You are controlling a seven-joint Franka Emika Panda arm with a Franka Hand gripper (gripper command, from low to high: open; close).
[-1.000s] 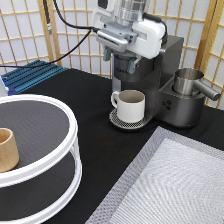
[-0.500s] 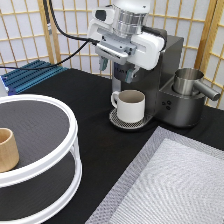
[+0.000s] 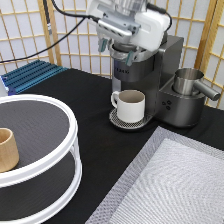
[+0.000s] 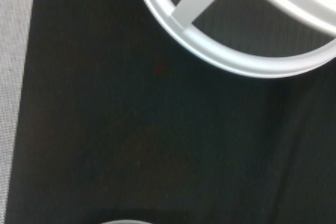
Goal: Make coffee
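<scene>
I see no pod, gripper (image 3: 116,52) open and empty over the coffee machine (image 3: 150,80) far right, mug (image 3: 131,105) below, black table (image 3: 95,135), screen (image 3: 30,30) behind.

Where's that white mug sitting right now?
In the exterior view the white mug stands right of centre on the round drip tray of the coffee machine, directly below the gripper and left of the metal jug.
</scene>
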